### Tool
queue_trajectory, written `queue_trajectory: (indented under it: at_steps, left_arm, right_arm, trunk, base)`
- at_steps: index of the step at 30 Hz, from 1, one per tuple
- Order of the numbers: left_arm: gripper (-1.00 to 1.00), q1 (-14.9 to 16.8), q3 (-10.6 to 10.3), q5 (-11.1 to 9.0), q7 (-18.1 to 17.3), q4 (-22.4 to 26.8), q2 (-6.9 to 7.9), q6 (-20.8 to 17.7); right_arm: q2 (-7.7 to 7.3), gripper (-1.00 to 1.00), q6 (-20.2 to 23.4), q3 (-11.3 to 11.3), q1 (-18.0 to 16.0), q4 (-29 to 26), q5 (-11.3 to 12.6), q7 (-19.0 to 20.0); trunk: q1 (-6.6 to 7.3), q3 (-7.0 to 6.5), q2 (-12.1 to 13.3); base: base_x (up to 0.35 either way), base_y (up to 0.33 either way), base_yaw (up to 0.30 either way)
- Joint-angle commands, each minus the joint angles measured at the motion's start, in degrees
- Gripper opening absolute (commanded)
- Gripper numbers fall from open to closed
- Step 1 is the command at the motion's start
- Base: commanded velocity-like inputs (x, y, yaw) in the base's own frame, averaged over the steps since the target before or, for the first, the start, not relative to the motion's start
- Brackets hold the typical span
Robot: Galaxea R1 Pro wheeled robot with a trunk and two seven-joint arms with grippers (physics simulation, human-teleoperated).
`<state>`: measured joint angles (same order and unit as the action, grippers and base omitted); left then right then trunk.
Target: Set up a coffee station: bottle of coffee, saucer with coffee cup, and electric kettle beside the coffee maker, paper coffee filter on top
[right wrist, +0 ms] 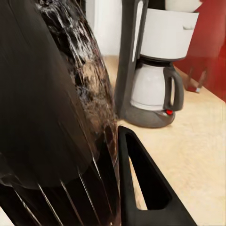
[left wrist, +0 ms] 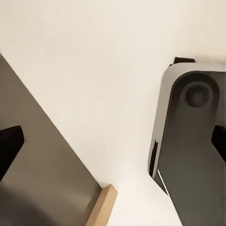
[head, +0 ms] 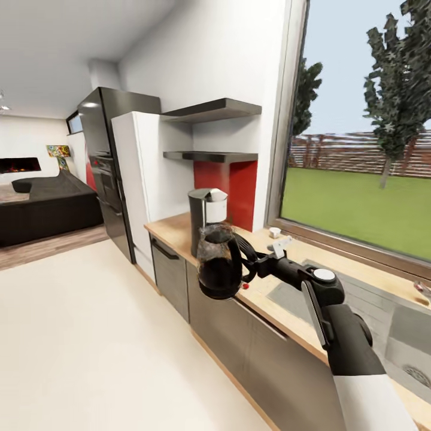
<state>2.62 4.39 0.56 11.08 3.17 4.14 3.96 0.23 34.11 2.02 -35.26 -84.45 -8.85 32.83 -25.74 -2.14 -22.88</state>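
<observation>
We hold one electric kettle by its handle, our right gripper clamped on it, in the air at the counter's front edge. One coffee maker stands at its 12 o'clock on the kitchen countertop. Our left gripper's state we cannot tell.

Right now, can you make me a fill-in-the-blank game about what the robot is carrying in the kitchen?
1. The right gripper holds the electric kettle by its ____.
2. The coffee maker stands on the ____.
3. Behind the coffee maker the wall panel is coloured ____.
4. The kettle is held out over the counter's front ____.

Missing words: handle; countertop; red; edge
</observation>
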Motion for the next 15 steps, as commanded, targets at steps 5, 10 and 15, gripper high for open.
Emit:
queue_trajectory:
  at_steps: [5,10,15]
  left_arm:
    - [1.0,0.0,0.4,0.1,0.0,-0.1,-0.01,0.3]
    - [1.0,0.1,0.4,0.1,0.0,-0.1,-0.01,0.3]
    - [1.0,0.1,0.4,0.1,0.0,-0.1,0.05,0.3]
  right_arm:
    - [0.03,-1.0,0.2,0.0,-0.1,-0.1,-0.3,0.5]
    - [0.03,-1.0,0.2,0.0,0.0,-0.1,-0.3,0.5]
    - [0.03,-1.0,0.2,0.0,0.0,-0.1,-0.3,0.5]
  trunk:
    - [-0.05,-0.1,0.0]
    - [-0.05,-0.23,0.0]
    - [-0.05,-0.35,0.0]
  base:
    - [0.237,0.245,0.27]
    - [0.232,0.268,0.27]
    - [0.232,0.271,0.27]
